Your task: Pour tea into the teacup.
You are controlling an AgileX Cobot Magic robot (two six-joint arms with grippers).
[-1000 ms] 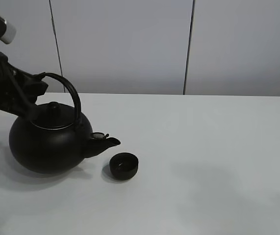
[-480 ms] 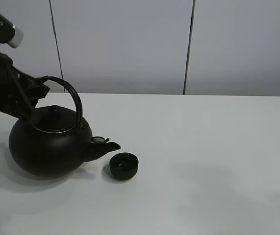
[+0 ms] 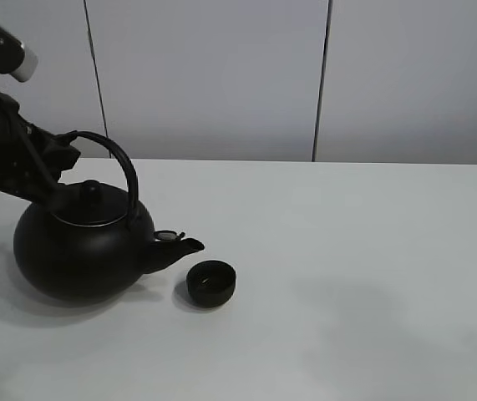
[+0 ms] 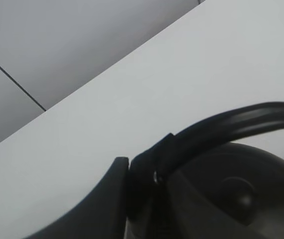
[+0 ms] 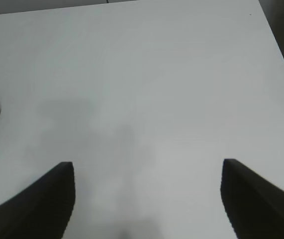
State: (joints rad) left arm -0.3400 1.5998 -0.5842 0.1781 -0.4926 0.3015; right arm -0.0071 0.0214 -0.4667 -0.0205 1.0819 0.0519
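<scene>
The counter (image 3: 363, 251) is a plain, pale grey-white surface spanning the whole width of the high view. A small, round black teacup (image 3: 211, 282) stands upright on it, left of the middle, with a soft shadow beside it. Just beside the teacup, further left, a big round black kettle (image 3: 75, 251) sits low over the counter, spout pointing toward the cup; whether its base touches the surface cannot be told.
</scene>
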